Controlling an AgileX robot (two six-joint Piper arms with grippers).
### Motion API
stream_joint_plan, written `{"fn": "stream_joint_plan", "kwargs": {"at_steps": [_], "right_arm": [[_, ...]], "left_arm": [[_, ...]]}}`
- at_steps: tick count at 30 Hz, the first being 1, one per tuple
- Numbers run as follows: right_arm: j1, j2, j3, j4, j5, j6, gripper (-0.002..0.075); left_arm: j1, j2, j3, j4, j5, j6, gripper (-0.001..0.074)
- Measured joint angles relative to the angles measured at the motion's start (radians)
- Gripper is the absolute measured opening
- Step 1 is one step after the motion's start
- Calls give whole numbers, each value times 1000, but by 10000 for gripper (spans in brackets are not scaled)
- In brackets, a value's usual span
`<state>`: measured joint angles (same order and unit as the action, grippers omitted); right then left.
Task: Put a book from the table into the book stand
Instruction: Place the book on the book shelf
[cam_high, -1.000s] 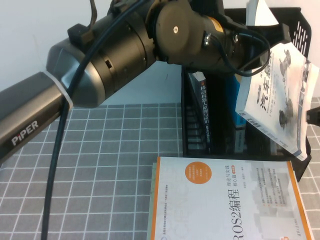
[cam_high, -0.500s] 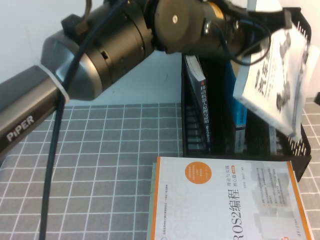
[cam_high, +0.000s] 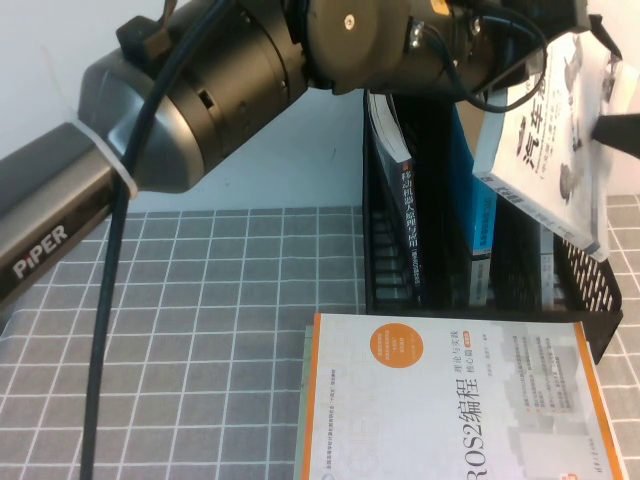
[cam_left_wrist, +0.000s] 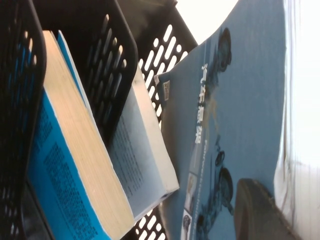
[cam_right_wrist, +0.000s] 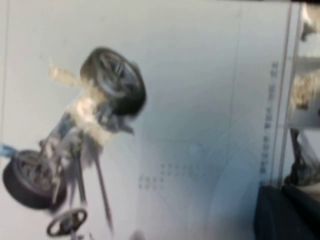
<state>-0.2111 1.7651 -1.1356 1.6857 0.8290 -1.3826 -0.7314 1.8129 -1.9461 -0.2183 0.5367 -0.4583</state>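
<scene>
My left gripper (cam_high: 525, 65) is shut on the book (cam_high: 560, 120), a white paperback with grey wheel drawings. It holds the book tilted in the air above the right end of the black book stand (cam_high: 395, 270). In the left wrist view one finger (cam_left_wrist: 260, 210) presses on the book's cover (cam_left_wrist: 235, 115), with the stand's perforated wall (cam_left_wrist: 115, 60) beyond. My right gripper (cam_high: 615, 130) is at the right edge, against the book's outer side. The right wrist view is filled by the cover (cam_right_wrist: 150, 125) at close range.
The stand holds a dark-spined book (cam_high: 400, 200), a blue-covered book (cam_high: 478, 205) and a pale book (cam_left_wrist: 145, 155). A white orange-edged book (cam_high: 450, 400) lies flat in front of the stand on the grey grid cloth (cam_high: 220, 320). My left arm (cam_high: 200, 110) spans the top.
The book has risen and moved toward the top right, over the stand's right compartment. My right gripper has come up along the right edge to the book's side.
</scene>
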Motion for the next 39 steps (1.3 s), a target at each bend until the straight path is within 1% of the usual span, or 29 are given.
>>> {"fn": "stream_joint_plan", "kwargs": {"at_steps": [6,12,20,24,32,35,39], "right_arm": [[40,67,-71,4,-20,27,-3],[65,113,-82,6,-57,35,-3],[65,123,-94,6,-174,26,-3],[65,128,-128,6,-189,24,-3],[69,132,-178,5,-191,24,-3],[69,132,-180,-20,-188,39,-3],[69,138,-180,-118,-165,88,-3]], "left_arm": [[0,6,0,0,-6,-4,112],[3,36,0,0,-17,-38,112],[4,60,0,-25,-32,-45,112],[4,60,0,-57,-9,-38,112],[-11,47,0,-66,34,-13,112],[-11,43,0,-60,36,-6,112],[-11,37,0,-41,34,-6,112]]}}
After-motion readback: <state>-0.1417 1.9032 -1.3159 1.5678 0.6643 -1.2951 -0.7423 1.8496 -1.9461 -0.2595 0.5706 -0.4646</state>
